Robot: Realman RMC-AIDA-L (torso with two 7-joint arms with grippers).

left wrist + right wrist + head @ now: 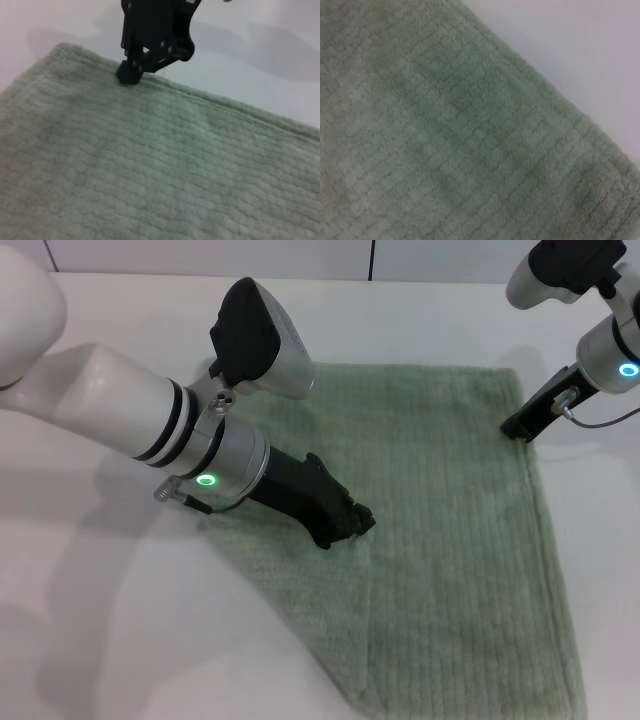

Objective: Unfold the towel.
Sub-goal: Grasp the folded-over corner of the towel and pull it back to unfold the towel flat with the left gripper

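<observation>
The pale sage-green towel (450,560) lies partly folded on the white table, with a raised layer edge running from its middle toward the near side. My left gripper (347,523) rests low on the towel's middle, at the top of that layer edge. My right gripper (520,428) is at the towel's far right edge, tip down on the hem. In the left wrist view, the right gripper (130,75) shows with its fingers together, touching the towel's (150,165) border. The right wrist view shows only the towel (445,140) and bare table.
The white table (420,320) surrounds the towel, with bare surface at the far side and right. My left arm's large white body (110,420) covers the table's left part and hides the towel's left edge.
</observation>
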